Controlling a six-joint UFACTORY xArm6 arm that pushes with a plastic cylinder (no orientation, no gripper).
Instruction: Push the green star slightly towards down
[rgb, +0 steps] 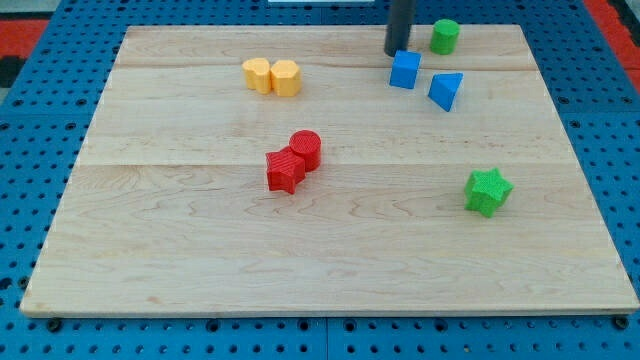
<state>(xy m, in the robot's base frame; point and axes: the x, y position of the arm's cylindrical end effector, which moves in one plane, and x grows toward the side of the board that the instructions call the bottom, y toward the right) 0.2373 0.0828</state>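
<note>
My tip (396, 52) is bare, beside the blue cube (405, 70); best circle above the green star (488, 191), then nudge down briefly.

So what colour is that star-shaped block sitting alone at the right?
Green. The star shows clearly in the camera view, alone on the board's right side.

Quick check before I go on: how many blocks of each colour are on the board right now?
Yellow: 2
Red: 2
Blue: 2
Green: 2, a cylinder and the star
Total: 8
</note>
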